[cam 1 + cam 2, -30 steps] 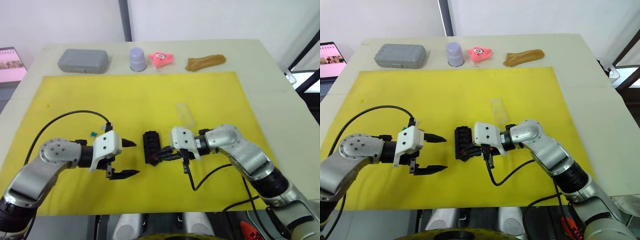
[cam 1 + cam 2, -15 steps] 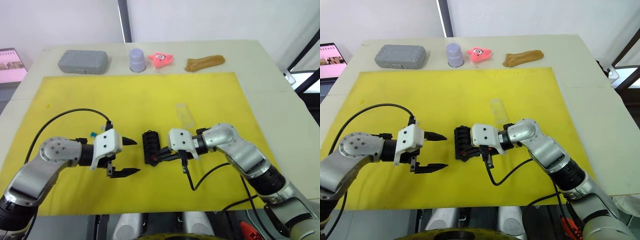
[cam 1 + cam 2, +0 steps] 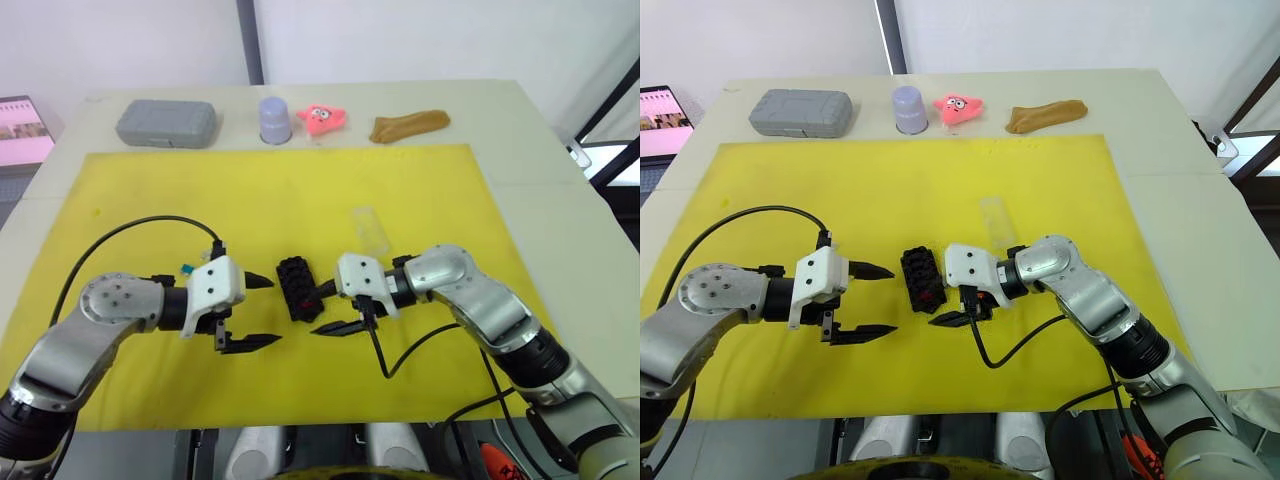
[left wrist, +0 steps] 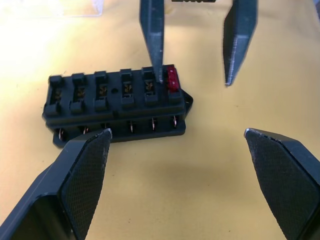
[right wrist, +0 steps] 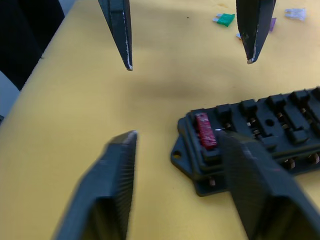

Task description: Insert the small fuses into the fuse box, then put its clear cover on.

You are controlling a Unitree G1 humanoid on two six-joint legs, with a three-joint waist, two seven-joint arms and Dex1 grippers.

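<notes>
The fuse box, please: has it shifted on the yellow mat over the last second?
Yes. The fuse box has slid towards the left gripper and turned slightly, judged against the clear cover.

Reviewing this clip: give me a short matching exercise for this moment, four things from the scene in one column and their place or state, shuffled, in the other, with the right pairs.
Things:
1. red fuse
2. clear cover
3. grey case
4. right gripper

Place or state:
A. off the yellow mat, at the table's far left
B. open, beside the fuse box
C. seated in an end slot of the fuse box
D. lying on the mat, beyond the right gripper

Pairs: 1-C, 2-D, 3-A, 4-B
</notes>
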